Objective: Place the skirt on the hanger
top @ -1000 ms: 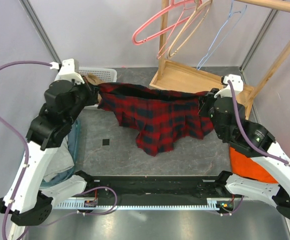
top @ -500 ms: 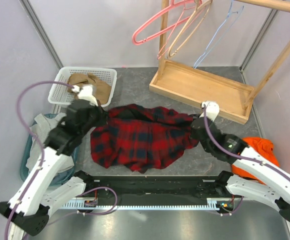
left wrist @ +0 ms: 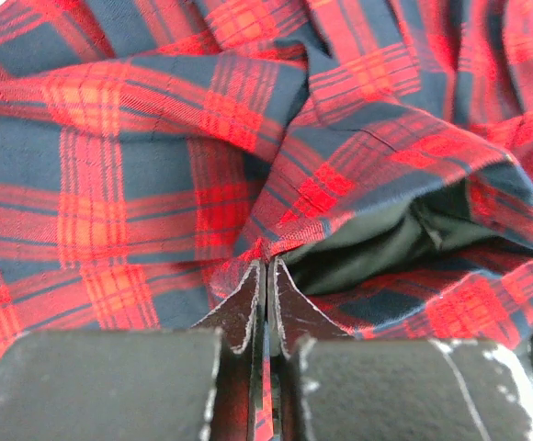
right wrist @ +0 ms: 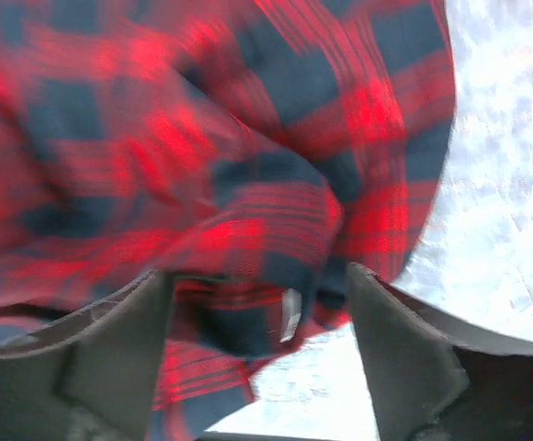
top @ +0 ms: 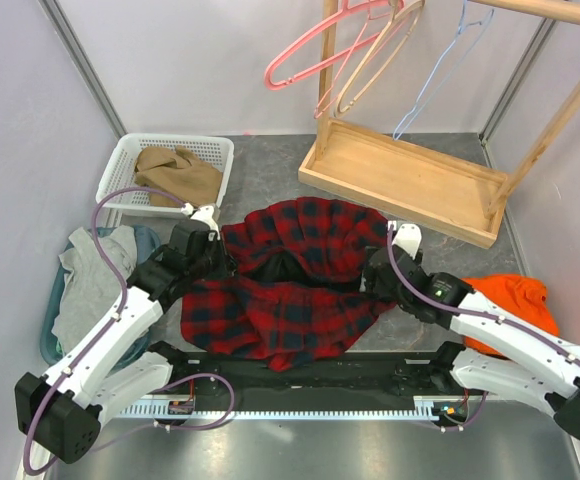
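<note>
The skirt (top: 290, 290) is red-black plaid with a dark lining and lies crumpled on the grey table between the two arms. My left gripper (top: 228, 266) is at its left edge, shut on a fold of the plaid cloth (left wrist: 156, 165), which shows pinched between the jaws (left wrist: 266, 276). My right gripper (top: 375, 276) stands open at the skirt's right edge. Loose plaid cloth (right wrist: 248, 138) lies between its spread fingers (right wrist: 257, 276), which do not grip it. The pink hanger (top: 315, 55) hangs from the wooden rack at the back, far from both grippers.
A white basket (top: 120, 165) at the back left holds tan-brown cloth (top: 180, 172). On the rack hang a pale wooden hanger (top: 375, 60) and a light-blue hanger (top: 440, 70). Its wooden base tray (top: 400, 175) stands at the back right. Orange cloth (top: 510, 300) lies right, grey cloth (top: 90, 280) left.
Both arms came down and inward, bringing the skirt from stretched in the air to a heap on the table. The right gripper opened and let go of it.
</note>
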Controlling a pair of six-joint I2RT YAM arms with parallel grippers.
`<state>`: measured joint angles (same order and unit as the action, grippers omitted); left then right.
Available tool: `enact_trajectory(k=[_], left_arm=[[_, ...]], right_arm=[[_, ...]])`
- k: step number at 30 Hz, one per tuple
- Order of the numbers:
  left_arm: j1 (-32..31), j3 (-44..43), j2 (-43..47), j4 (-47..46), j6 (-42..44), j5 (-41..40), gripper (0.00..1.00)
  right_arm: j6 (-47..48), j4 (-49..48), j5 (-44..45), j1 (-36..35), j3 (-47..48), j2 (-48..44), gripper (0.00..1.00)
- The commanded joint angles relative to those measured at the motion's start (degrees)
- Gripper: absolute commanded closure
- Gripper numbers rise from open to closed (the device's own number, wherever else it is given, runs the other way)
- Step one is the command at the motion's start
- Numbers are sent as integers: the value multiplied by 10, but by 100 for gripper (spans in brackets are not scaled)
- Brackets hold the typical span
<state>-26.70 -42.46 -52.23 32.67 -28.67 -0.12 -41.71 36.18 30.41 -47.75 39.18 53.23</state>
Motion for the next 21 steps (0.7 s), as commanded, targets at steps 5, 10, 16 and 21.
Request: enact_trajectory(k=[5,10,16,21], left_arm=[[2,-48,4,-33,-6,20,68],[2,-58,-3,-32,-2,13,49],[2,-95,-14,-31,21,19,34],[2,-117,-22,-33,23,33,31]], right_arm=[[127,-1,-3,2,200,-49,5],[203,-17,33,2,364,23,5],[266,-102,65,14,484,120,5],[270,-169,21,69,557,196,5]])
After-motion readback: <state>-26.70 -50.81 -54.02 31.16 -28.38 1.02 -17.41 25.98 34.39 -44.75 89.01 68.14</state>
